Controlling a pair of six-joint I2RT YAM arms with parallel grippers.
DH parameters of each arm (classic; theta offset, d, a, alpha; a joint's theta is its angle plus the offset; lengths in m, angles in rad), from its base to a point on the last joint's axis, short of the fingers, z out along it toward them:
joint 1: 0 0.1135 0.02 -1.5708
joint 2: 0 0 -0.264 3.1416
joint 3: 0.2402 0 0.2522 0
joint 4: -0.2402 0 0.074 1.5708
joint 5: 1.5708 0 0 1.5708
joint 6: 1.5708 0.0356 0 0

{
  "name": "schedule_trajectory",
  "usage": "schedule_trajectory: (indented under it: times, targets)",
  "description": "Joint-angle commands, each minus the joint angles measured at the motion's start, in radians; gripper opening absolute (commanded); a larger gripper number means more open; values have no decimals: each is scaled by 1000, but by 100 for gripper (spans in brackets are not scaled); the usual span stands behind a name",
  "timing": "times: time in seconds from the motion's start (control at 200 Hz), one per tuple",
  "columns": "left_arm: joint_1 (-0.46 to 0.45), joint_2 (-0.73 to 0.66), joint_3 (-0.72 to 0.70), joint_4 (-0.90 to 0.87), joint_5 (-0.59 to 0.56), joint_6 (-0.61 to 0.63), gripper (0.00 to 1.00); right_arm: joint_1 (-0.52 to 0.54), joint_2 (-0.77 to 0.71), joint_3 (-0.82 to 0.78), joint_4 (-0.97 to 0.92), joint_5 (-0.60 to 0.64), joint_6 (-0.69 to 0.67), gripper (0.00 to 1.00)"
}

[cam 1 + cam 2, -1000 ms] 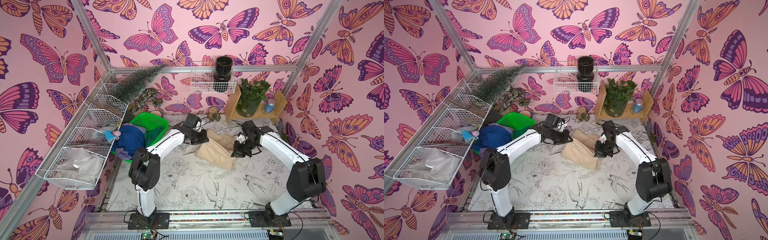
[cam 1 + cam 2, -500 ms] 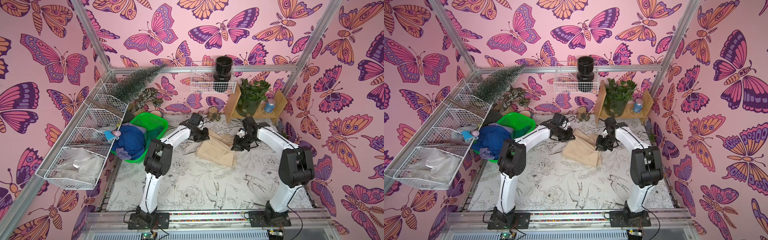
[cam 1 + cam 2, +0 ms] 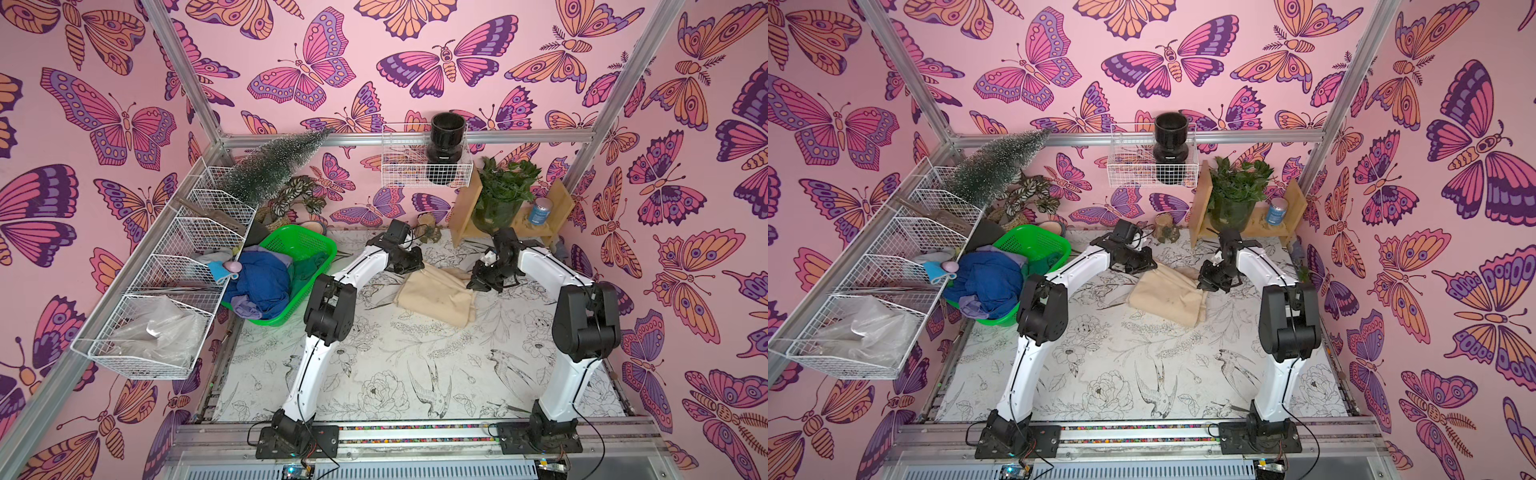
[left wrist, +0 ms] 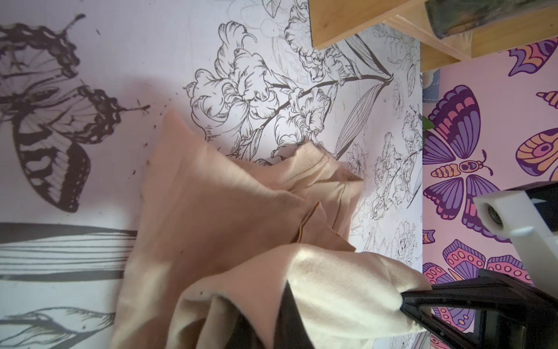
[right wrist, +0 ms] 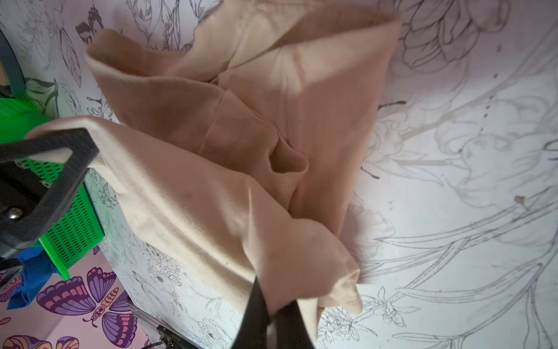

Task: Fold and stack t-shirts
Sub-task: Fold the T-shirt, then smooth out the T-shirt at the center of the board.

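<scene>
I saw pink butterfly wallpaper (image 3: 415, 62) on every wall. The white floor (image 3: 374, 353) bore inked flowers and birds; a wooden shelf (image 3: 463, 216) stood at the back.

Beige t-shirt (image 3: 434, 293); green basket (image 3: 305, 245); pink butterfly walls (image 3: 415, 112).

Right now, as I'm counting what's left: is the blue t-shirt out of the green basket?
No, the blue t-shirt lies heaped inside the green basket.

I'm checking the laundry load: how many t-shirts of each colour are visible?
beige t-shirt: 1
blue t-shirt: 1
lavender t-shirt: 1
dark green t-shirt: 1
Total: 4
</scene>
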Motion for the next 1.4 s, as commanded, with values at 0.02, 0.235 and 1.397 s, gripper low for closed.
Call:
schedule_trajectory:
  times: [0.02, 0.235, 1.397]
  targets:
    - [25, 43, 25, 12, -85, -7, 0, -25, 28, 19, -15, 20, -16, 0]
    - [30, 35, -4, 31, -139, -30, 5, -26, 49, 17, 11, -16, 23, 13]
    - [-43, -633, -973, 216, -328, -109, 18, 60, 147, 69, 8, -69, 21, 0]
